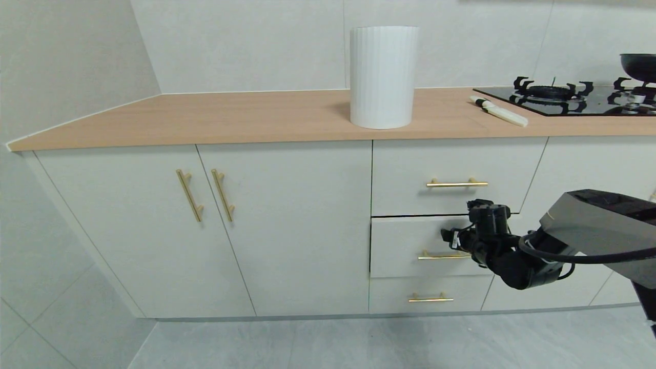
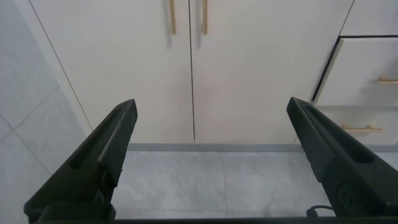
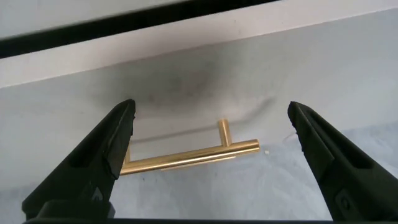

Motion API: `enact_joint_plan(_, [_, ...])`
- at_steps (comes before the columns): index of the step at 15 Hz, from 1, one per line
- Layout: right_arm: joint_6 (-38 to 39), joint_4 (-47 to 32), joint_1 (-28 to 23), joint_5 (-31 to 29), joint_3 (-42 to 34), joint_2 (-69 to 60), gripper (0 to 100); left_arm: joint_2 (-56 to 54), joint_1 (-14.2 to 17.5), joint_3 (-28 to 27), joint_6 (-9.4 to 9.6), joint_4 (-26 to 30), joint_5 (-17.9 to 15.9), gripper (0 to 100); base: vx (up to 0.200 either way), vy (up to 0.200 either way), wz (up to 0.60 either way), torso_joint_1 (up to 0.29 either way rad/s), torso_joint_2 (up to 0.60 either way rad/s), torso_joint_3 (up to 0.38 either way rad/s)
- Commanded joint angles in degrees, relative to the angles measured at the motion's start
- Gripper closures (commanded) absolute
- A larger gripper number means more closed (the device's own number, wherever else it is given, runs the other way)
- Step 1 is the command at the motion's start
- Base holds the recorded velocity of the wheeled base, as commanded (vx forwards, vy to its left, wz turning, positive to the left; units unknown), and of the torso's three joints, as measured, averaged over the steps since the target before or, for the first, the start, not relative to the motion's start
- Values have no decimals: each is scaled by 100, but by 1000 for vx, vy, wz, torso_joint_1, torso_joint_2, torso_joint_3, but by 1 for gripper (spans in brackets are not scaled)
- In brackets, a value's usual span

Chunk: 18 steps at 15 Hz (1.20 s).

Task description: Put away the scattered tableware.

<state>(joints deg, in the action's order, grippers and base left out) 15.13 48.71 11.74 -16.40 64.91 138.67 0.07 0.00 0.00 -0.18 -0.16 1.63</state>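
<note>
A knife [image 1: 499,111] with a pale blade lies on the wooden countertop [image 1: 230,118], beside the stove. A tall white ribbed canister [image 1: 382,77] stands upright mid-counter. Below it, the middle drawer [image 1: 410,248] sits slightly pulled out, with a dark gap along its top and left side. My right gripper [image 1: 453,238] is level with that drawer's gold handle [image 1: 443,255]. In the right wrist view the right gripper [image 3: 211,115] is open, and the gold handle [image 3: 186,158] lies just ahead, between the two fingers. My left gripper [image 2: 211,109] is open and holds nothing, low before the cabinet doors [image 2: 186,62].
A black gas stove [image 1: 574,97] with a dark pan [image 1: 638,64] occupies the counter's right end. A closed top drawer [image 1: 456,183] and bottom drawer [image 1: 430,299] flank the middle one. Two cabinet doors with gold handles [image 1: 205,195] stand left. Grey tiled floor [image 1: 328,343] lies below.
</note>
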Motion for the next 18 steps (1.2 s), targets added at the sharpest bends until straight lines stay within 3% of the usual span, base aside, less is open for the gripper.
enact_joint_plan(1, [-1, 121, -23, -21, 144, 169, 0, 1, 0, 0, -8, -2, 4, 0, 0, 0, 0, 0, 0, 0])
enact_joint_plan(13, [8, 332, -84, -48, 232, 213, 0, 1, 0, 0, 1, -2, 4, 0, 0, 0, 0, 0, 0, 0])
enact_joint_plan(15, [-1, 332, -84, -39, -23, -68, 0, 1, 0, 0, 1, -2, 4, 0, 0, 0, 0, 0, 0, 0])
enact_joint_plan(18, [-19, 341, 39, -48, -1244, -1448, 0, 1, 0, 0, -8, -2, 4, 0, 0, 0, 0, 0, 0, 0])
